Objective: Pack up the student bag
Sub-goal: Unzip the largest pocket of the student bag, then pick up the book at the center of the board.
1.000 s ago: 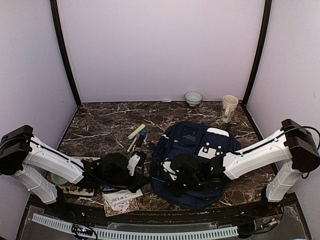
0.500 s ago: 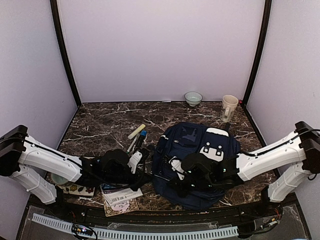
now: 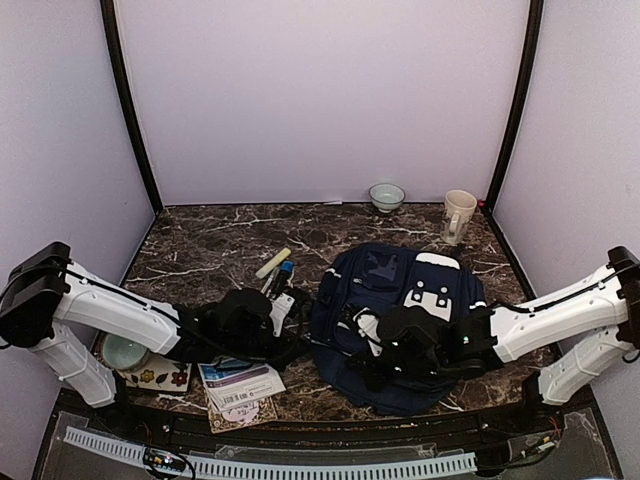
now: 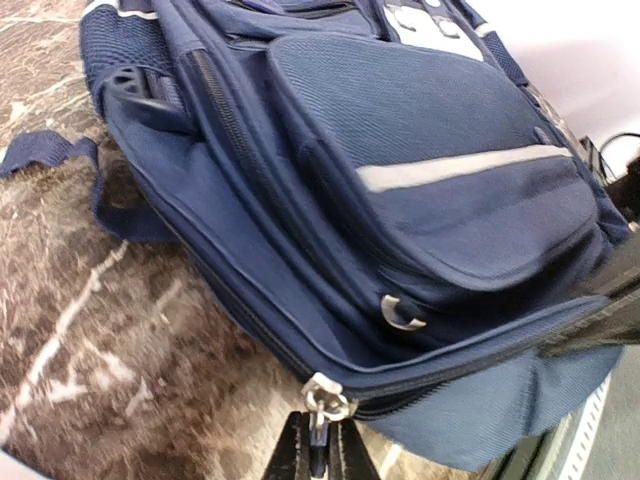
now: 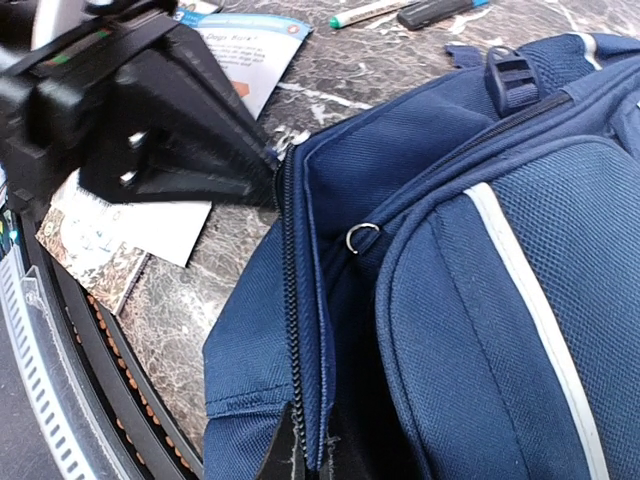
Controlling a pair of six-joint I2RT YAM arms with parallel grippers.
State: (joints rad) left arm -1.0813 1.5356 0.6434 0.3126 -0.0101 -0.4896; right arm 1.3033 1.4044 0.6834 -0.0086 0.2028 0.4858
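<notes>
**Desk:** What has changed in the last second?

**Photographer:** The right arm has drawn back toward its own side. The student bag (image 3: 375, 290) has shifted and turned a little with it on the marble table (image 3: 200, 240), and the left arm has stretched after it.

**Desk:** And the jaws?

**Photographer:** The left gripper (image 4: 320, 455) is pinched tight on the silver zip pull (image 4: 322, 398) at the bag's near corner. The bag rises directly ahead of those jaws, front pocket and white stripe uppermost.

**Desk:** The right?

**Photographer:** The right gripper (image 5: 305, 455) is closed narrow on the bag's fabric edge beside the zip (image 5: 291, 320). The zip runs straight ahead from those jaws to the left gripper at its far end. The bulk of the bag spreads ahead and to the right.

**Desk:** Anything around them?

**Photographer:** A printed booklet (image 5: 255, 60) lies ahead and left of the right jaws, beyond the left gripper. Pens (image 5: 365, 13) lie farther ahead, past the bag's corner.
</notes>
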